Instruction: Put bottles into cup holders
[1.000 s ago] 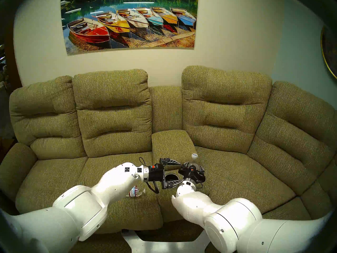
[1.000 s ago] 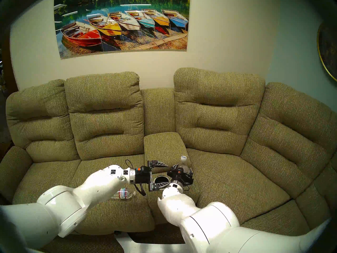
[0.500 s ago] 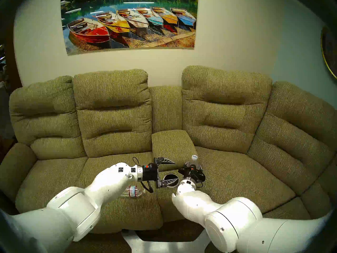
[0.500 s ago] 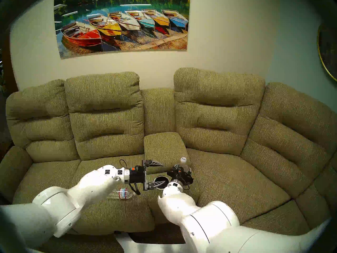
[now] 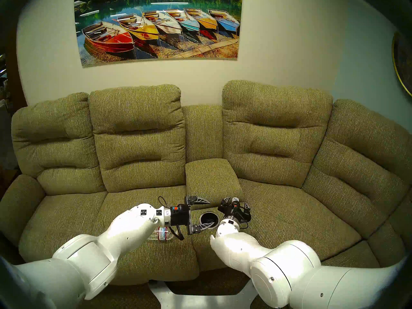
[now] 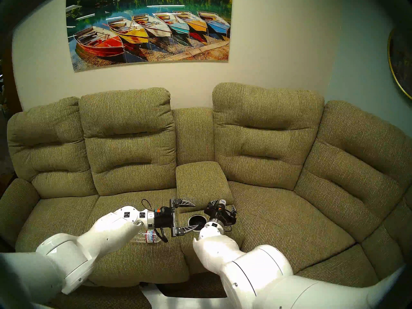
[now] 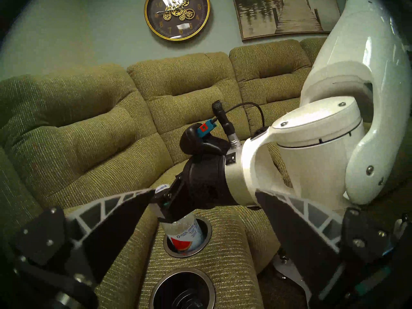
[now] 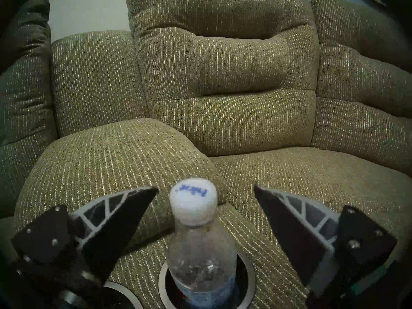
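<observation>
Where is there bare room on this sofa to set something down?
Free: the right seat cushion beside the console, and the padded top behind the cup holders. Crowded: the holders themselves, open left pincer by the empty holder, open right pincer flanking the standing bottle.

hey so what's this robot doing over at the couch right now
It is putting water bottles into the couch console's cup holders. One bottle stands upright in the right-hand cup holder, and the right gripper is open around it, fingers clear of it. The other cup holder is empty. The second bottle lies on its side on the seat cushion, under the left arm. The left gripper is open and holds nothing, near the empty holder.
</observation>
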You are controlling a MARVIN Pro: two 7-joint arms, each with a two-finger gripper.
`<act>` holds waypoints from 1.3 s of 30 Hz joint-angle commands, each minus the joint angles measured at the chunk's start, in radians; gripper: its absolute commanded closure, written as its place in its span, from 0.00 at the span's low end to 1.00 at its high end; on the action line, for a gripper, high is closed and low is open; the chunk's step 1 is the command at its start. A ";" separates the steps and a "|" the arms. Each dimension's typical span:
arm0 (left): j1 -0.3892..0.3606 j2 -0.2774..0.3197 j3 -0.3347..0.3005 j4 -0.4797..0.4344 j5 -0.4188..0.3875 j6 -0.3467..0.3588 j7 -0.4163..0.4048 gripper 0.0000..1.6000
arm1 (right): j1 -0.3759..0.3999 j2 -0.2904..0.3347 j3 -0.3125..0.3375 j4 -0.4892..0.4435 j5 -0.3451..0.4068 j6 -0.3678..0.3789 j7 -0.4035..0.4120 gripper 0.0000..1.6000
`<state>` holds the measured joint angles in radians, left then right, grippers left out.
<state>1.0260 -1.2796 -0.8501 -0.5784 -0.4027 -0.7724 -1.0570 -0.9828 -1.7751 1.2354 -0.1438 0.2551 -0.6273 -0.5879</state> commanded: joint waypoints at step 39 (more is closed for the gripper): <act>0.047 0.226 0.071 -0.314 0.040 0.452 -0.155 0.00 | -0.001 0.175 0.013 -0.029 -0.033 -0.201 -0.050 0.00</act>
<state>1.0992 -1.0922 -0.8038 -0.8455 -0.3893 -0.4372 -1.1905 -0.9659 -1.6091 1.2581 -0.1644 0.2347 -0.7763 -0.6332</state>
